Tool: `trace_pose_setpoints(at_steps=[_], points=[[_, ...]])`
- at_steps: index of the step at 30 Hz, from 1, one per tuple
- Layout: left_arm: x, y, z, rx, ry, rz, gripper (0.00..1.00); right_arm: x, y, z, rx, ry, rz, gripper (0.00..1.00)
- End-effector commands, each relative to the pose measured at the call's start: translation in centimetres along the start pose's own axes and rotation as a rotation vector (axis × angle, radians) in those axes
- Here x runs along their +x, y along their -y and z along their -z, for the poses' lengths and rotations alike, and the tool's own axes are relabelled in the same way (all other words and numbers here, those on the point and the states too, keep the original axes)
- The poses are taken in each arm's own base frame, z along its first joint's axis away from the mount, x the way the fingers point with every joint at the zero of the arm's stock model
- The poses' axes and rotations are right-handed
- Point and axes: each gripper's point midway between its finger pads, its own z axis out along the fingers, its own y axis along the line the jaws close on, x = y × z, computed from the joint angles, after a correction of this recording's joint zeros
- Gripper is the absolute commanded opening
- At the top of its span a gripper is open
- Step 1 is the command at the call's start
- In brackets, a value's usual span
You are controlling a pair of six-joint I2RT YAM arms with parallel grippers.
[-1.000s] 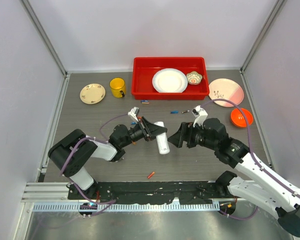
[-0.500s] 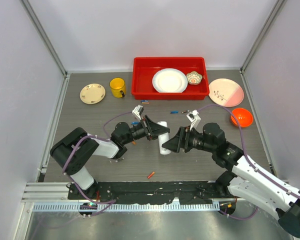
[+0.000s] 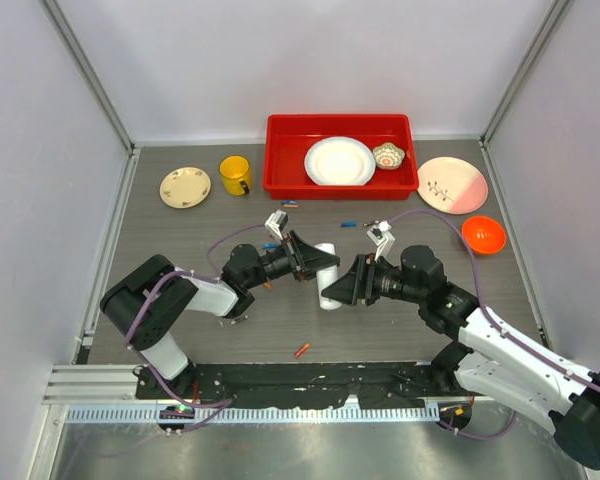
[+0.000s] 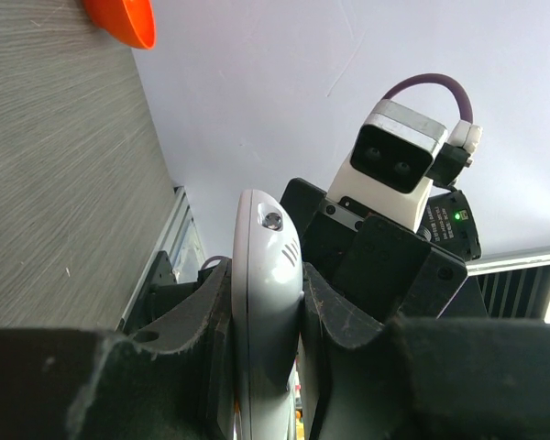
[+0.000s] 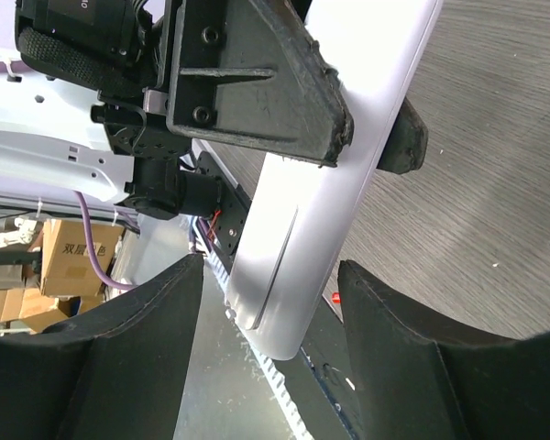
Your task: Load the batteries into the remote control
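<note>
The white remote control [image 3: 327,297] is held off the table at the middle, clamped in my left gripper [image 3: 314,262]. In the left wrist view both fingers press its sides [image 4: 261,302]. My right gripper [image 3: 346,284] is open, its fingers [image 5: 156,367] standing on either side of the remote's free end [image 5: 321,202] with gaps showing. Loose batteries lie on the table: an orange one [image 3: 301,350] near the front, a blue one [image 3: 349,224] and a black one [image 3: 371,222] behind the grippers, and one more by the tray [image 3: 290,204].
A red tray [image 3: 280,170] at the back holds a white plate [image 3: 339,161] and a small bowl [image 3: 388,155]. A yellow mug [image 3: 235,175] and a cream plate [image 3: 185,186] stand at the back left. A pink plate [image 3: 452,184] and an orange bowl [image 3: 483,234] stand at the right.
My right gripper has moved left, and its open fingers now straddle the remote's free end. My left gripper has shifted slightly right, still holding the remote.
</note>
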Motion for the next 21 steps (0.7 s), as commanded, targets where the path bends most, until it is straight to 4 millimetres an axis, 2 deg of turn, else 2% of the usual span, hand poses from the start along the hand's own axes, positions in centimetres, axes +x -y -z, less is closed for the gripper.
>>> trace_pose_setpoints(at_steps=[1,21], points=[[-0.22,7.42,0.51,0.28,0.008,-0.139,0.0,-0.96,-1.33,-0.16,-0.062,0.027,0.025,0.65],[-0.14,7.96,0.58,0.293,0.006,-0.142,0.0,-0.71,-0.79,-0.57,-0.052,0.014,0.016,0.44]])
